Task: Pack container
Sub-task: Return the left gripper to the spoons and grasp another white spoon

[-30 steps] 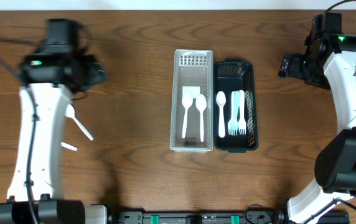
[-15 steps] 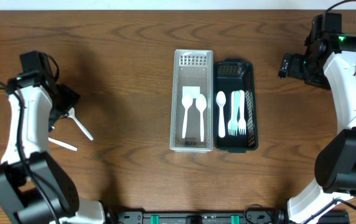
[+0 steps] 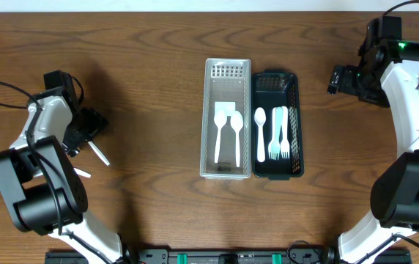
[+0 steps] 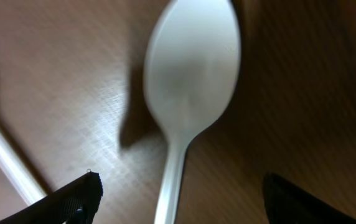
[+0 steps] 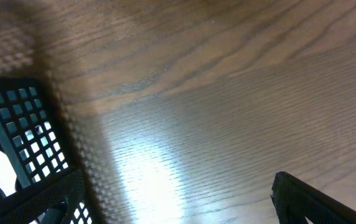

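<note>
A clear container [image 3: 228,170] holds two white spoons [image 3: 228,130]. Beside it on the right, a black basket [image 3: 294,117] holds a spoon and forks. A loose white spoon [image 4: 190,62] lies on the table at the left; its handle [image 3: 99,153] shows in the overhead view. My left gripper [image 3: 85,126] is low over it and open, its fingers [image 4: 72,200] on either side of the spoon's handle, not closed on it. A second loose utensil [image 3: 81,172] lies nearby. My right gripper [image 3: 337,77] is open and empty, right of the basket [image 5: 16,124].
The second loose utensil's handle [image 4: 4,158] lies just below my left fingers in the overhead view. The two containers stand side by side, touching, in the table's middle. The wooden table [image 3: 158,66] extends all round them.
My left arm has drawn back and come down low over the loose spoon. The right arm and the containers have not moved.
</note>
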`<state>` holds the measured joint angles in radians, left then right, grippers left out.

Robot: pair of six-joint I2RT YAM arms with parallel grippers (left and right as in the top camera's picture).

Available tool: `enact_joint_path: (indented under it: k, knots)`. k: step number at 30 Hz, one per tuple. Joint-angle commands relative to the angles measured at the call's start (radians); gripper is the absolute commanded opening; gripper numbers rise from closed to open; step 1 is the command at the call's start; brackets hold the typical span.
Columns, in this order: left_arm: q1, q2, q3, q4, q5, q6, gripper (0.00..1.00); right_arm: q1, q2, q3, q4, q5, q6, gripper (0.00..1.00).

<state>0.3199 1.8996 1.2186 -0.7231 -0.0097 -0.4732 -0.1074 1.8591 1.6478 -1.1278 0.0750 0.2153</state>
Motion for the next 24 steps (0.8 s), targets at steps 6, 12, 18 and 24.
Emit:
enact_joint_path:
  k: [6, 12, 18, 24]
  knots:
    - [0.005, 0.079, 0.001, 0.024, 0.064, 0.08, 0.79, -0.006, 0.0, -0.002, -0.006, 0.0, -0.015, 0.99]
    - [0.005, 0.11, 0.0, 0.024, 0.082, 0.084, 0.67, -0.006, 0.0, -0.002, -0.012, 0.0, -0.015, 0.99]
    - [0.005, 0.109, 0.001, 0.01, 0.082, 0.084, 0.47, -0.006, 0.0, -0.002, -0.013, 0.001, -0.015, 0.99]
    - [0.005, 0.109, 0.001, -0.004, 0.081, 0.084, 0.27, -0.006, 0.0, -0.002, -0.013, 0.004, -0.015, 0.99]
